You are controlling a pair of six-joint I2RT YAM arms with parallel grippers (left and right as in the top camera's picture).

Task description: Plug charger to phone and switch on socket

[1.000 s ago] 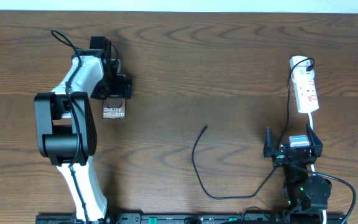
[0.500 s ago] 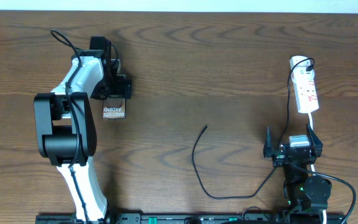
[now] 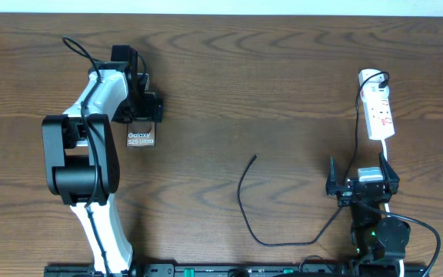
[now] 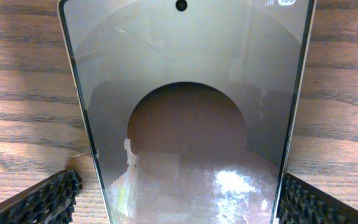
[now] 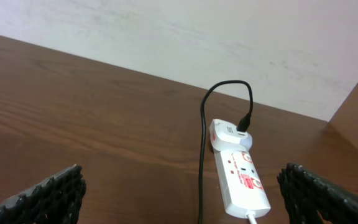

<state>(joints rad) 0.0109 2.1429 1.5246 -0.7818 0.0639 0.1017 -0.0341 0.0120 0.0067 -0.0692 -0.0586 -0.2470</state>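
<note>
The phone point(image 3: 141, 139) lies flat on the table at the left, white lettering up. My left gripper point(image 3: 140, 121) is over its far end, open. In the left wrist view the phone's glossy screen point(image 4: 185, 93) fills the frame, and my left gripper point(image 4: 179, 202) straddles it with a finger on each side. There is a small gap at the left finger. The socket point(image 3: 378, 108) lies at the right. The charger cable point(image 3: 244, 208) runs from it and loops to a free plug tip point(image 3: 254, 158) at mid-table. My right gripper point(image 3: 362, 185) is open and empty, short of the socket point(image 5: 241, 180).
A black plug point(image 5: 243, 127) sits in the socket's rounded far end. A white cord point(image 3: 385, 158) leaves the near end toward my right arm. A pale wall point(image 5: 197, 37) rises behind the table's far edge.
</note>
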